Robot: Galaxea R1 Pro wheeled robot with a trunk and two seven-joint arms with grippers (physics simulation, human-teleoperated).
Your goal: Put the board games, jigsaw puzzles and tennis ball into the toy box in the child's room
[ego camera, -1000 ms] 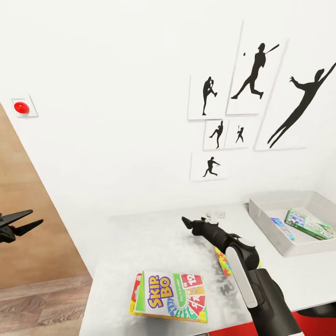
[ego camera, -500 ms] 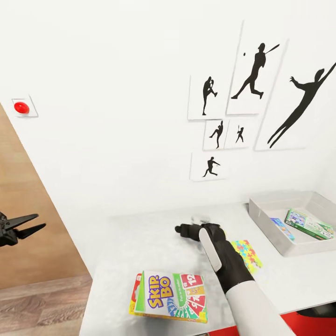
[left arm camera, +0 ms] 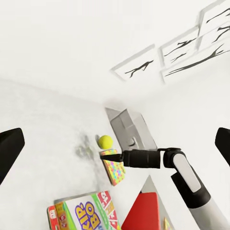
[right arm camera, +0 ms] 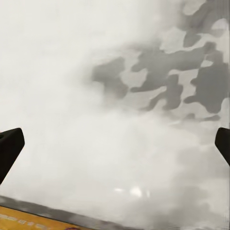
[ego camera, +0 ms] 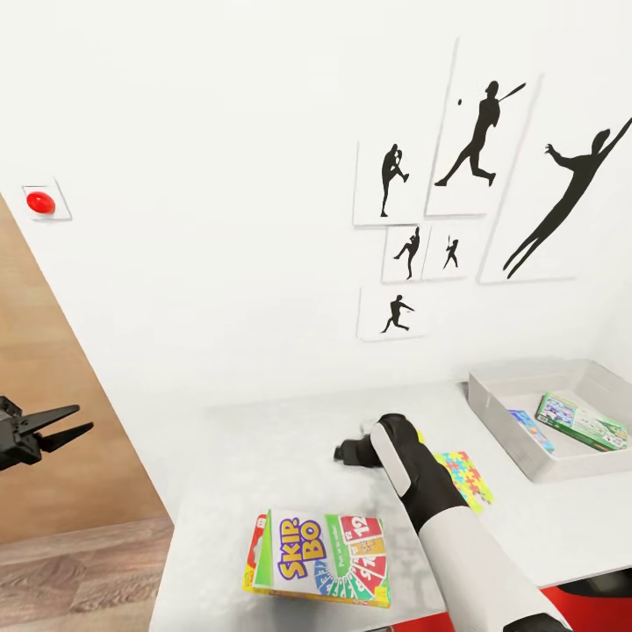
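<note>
A Skip-Bo board game [ego camera: 320, 557] lies flat near the front edge of the light grey table [ego camera: 263, 456]. My right gripper [ego camera: 341, 453] hovers low over the bare tabletop just beyond it, open, with nothing between its fingers [right arm camera: 10, 148]. A jigsaw puzzle [ego camera: 463, 478] lies beside my right forearm. In the left wrist view the tennis ball [left arm camera: 105, 141] rests next to the jigsaw puzzle [left arm camera: 115, 171] and the toy box [left arm camera: 130, 128]. The toy box [ego camera: 500, 395] holds a green game box [ego camera: 581, 421] and a blue one [ego camera: 530, 430]. My left gripper [ego camera: 68, 423] hangs open, left of the table.
A white wall with black baseball-silhouette prints [ego camera: 478, 145] stands right behind the table. A red button plate [ego camera: 40, 203] is on the wall at the left. Wood-plank floor [ego camera: 79, 570] lies off the table's left edge.
My right arm has swung to the left and dropped lower, uncovering the jigsaw puzzle. The left gripper has drifted slightly down and to the right.
</note>
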